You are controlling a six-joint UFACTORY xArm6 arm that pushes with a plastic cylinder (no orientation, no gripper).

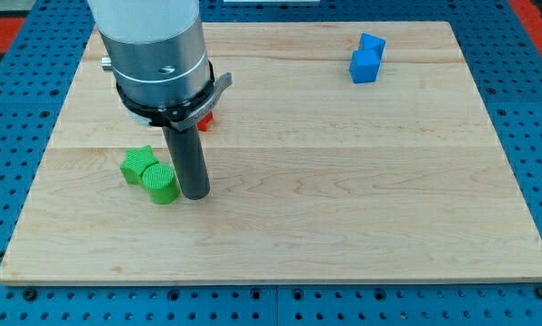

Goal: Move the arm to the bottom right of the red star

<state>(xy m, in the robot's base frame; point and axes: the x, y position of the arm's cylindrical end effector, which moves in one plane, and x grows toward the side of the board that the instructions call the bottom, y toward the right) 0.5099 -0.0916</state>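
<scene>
The red star (205,118) is mostly hidden behind the arm's grey body; only a small red corner shows left of the board's centre. My tip (194,194) rests on the board below that red corner, slightly to its left. It stands right next to a green cylinder (161,183), on that block's right side. A second green block (137,164) lies touching the cylinder at its upper left.
Two blue blocks sit together near the view's top right, a cube (365,66) and another blue block (373,43) just behind it. The wooden board (343,199) lies on a blue perforated table.
</scene>
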